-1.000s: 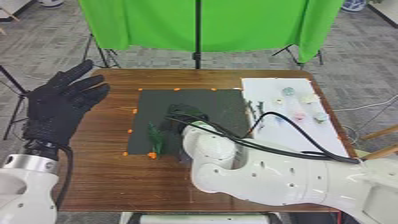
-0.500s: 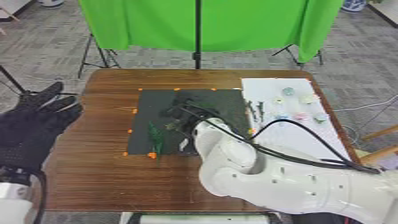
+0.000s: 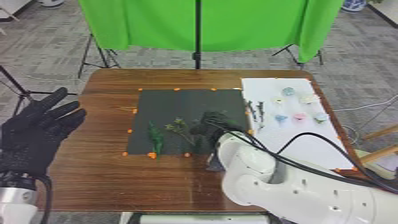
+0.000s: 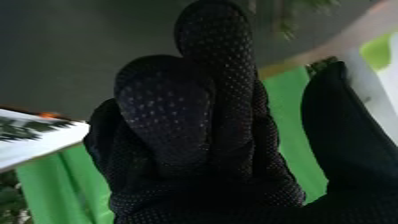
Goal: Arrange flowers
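In the head view my right hand (image 3: 211, 126) is over the right part of the black mat (image 3: 178, 102). My left hand (image 3: 37, 131) is off the table's left edge, fingers spread. A long green leaf (image 3: 156, 140) lies on the mat, and a leafy sprig (image 3: 179, 128) lies between it and my right hand. Dark twigs (image 3: 260, 111) and several pale flowers, among them a pink one (image 3: 300, 117) and a blue one (image 3: 281, 118), are on the white board (image 3: 275, 85). The right wrist view has my right hand (image 4: 169, 115) with fingers loosely extended, thumb apart, and blurred greenery (image 4: 289, 22) beyond.
Orange markers (image 3: 152, 155) line the mat on the brown table (image 3: 107, 185). A green cloth (image 3: 258, 25) hangs behind the table, with black stand legs at its sides. The right forearm (image 3: 284, 180) crosses the table's near right part.
My right hand has moved right and back toward the robot, uncovering the sprig beside the leaf. My left hand has shifted left and lower.
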